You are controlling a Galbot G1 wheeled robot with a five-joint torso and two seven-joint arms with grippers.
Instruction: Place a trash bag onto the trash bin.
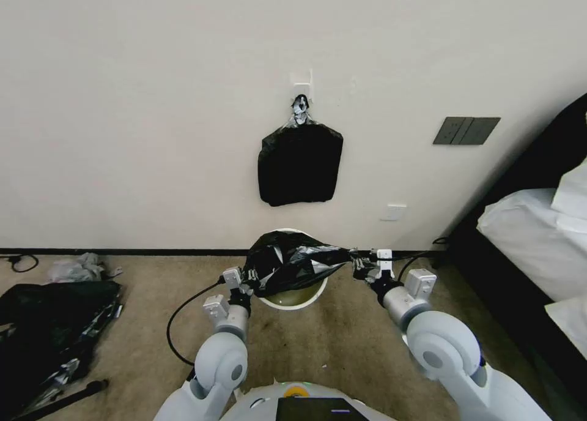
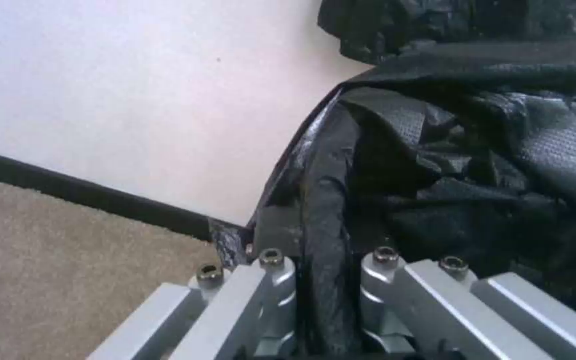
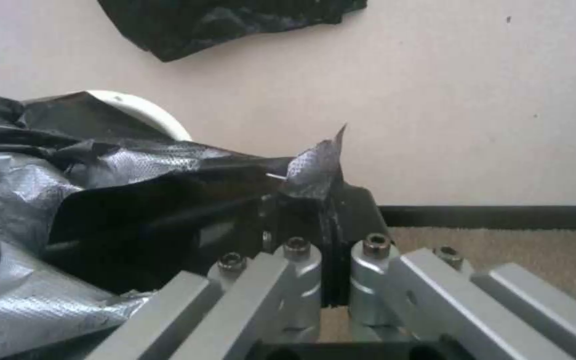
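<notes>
Head view: the thin, crinkly black plastic trash bag (image 1: pixel 293 262) hangs limp over the round cream-white trash bin (image 1: pixel 298 300), stretched between left gripper (image 1: pixel 247 281) and right gripper (image 1: pixel 361 265), fingers pinched on its edges; light, slippery film, best held at the rim.

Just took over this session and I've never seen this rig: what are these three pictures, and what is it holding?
The wide picture is from the robot's head, looking down at its two arms; the other two are from cameras on its wrists. The left gripper and right gripper are each shut on an edge of the trash bag, stretched between them over the trash bin, which stands on the carpet by the wall. A bundle of black bags hangs on the wall above. A dark heap lies to the left.
</notes>
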